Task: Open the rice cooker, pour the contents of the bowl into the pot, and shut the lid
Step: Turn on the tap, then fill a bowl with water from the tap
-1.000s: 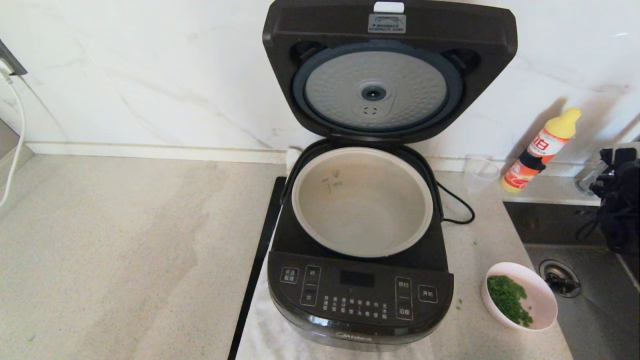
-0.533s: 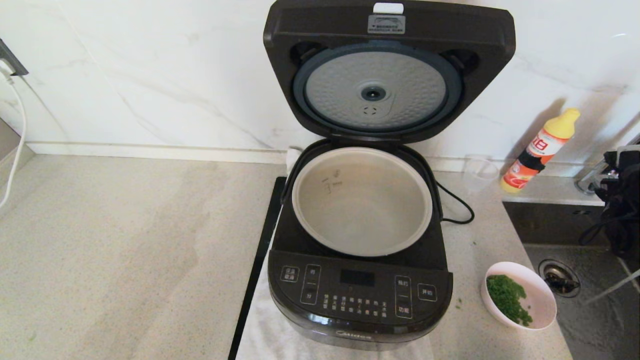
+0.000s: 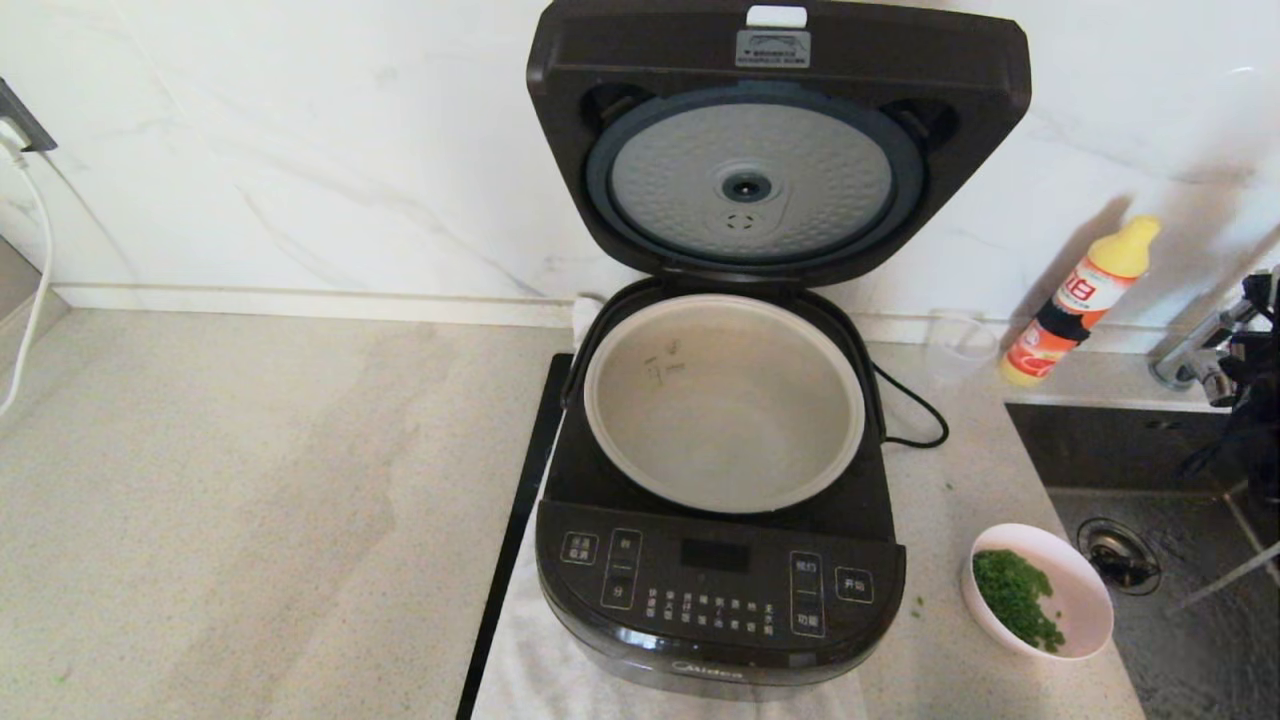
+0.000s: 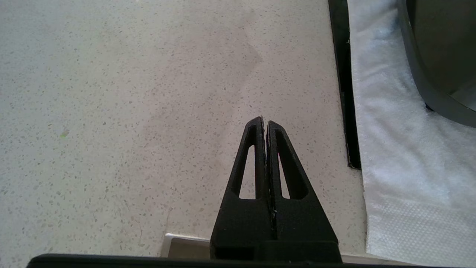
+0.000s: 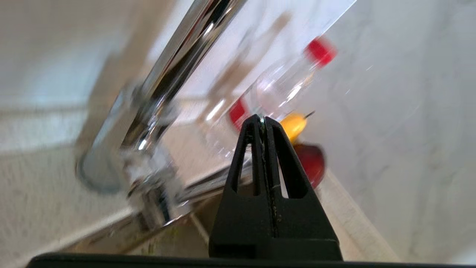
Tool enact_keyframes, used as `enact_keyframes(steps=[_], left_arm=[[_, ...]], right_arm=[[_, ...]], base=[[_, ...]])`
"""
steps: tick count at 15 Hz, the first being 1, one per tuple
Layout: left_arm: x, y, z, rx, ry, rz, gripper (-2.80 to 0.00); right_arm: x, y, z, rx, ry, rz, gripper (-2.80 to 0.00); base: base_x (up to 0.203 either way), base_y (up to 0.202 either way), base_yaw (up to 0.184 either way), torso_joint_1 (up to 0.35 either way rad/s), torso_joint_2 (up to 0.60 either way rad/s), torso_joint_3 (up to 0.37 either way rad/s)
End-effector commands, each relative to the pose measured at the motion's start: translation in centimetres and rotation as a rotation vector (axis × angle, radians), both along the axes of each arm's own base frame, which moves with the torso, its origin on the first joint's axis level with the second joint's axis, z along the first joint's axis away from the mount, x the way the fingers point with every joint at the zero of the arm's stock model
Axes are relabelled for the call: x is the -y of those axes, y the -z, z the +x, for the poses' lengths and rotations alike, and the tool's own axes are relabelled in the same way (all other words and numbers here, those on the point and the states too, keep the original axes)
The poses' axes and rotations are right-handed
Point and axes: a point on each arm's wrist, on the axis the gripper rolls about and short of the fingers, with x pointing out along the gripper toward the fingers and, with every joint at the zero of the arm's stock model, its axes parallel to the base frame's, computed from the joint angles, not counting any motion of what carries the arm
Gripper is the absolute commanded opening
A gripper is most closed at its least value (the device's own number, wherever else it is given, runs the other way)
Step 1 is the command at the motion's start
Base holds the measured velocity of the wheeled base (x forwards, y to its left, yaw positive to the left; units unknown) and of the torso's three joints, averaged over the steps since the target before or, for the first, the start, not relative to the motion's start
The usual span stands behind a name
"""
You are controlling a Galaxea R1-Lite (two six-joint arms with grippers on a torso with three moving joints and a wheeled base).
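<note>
Lid [image 3: 778, 140] is up, pot [image 3: 725, 400] bare in the rice cooker [image 3: 720, 600]; pour step next. Your right gripper [image 5: 263, 120], pinched closed and empty by the faucet [image 5: 163, 85], must open and reach the bowl [image 3: 1080, 590]. Left gripper [image 4: 265, 122] closed, empty, parked.

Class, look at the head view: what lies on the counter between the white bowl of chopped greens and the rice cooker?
Only bare speckled counter with a few green crumbs separates the bowl from the rice cooker, seen in the head view.
</note>
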Motion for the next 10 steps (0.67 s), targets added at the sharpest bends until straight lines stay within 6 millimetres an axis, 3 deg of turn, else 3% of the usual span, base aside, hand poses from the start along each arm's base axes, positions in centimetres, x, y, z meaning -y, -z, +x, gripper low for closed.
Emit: enact_keyframes(steps=[1, 6, 10], left_arm=[[0.0, 0.0, 0.0, 0.002, 0.000, 0.000, -2.80], [0.0, 0.0, 0.0, 0.002, 0.000, 0.000, -2.80], [0.0, 0.1, 0.0, 0.001, 0.000, 0.000, -2.80]], right_arm=[[-1.9, -4.3, -2.4, 0.060, -0.021, -0.028, -2.80], [-8.0, -9.3, -8.1, -0.069, -0.247, 0.154, -2.80], [-12.8, -10.4, -15.8, -0.394, -0.505, 0.494, -2.80]], base=[[0.000, 0.000, 0.000, 0.000, 0.00, 0.000], [0.000, 0.000, 0.000, 0.000, 0.00, 0.000], [0.000, 0.000, 0.000, 0.000, 0.00, 0.000]])
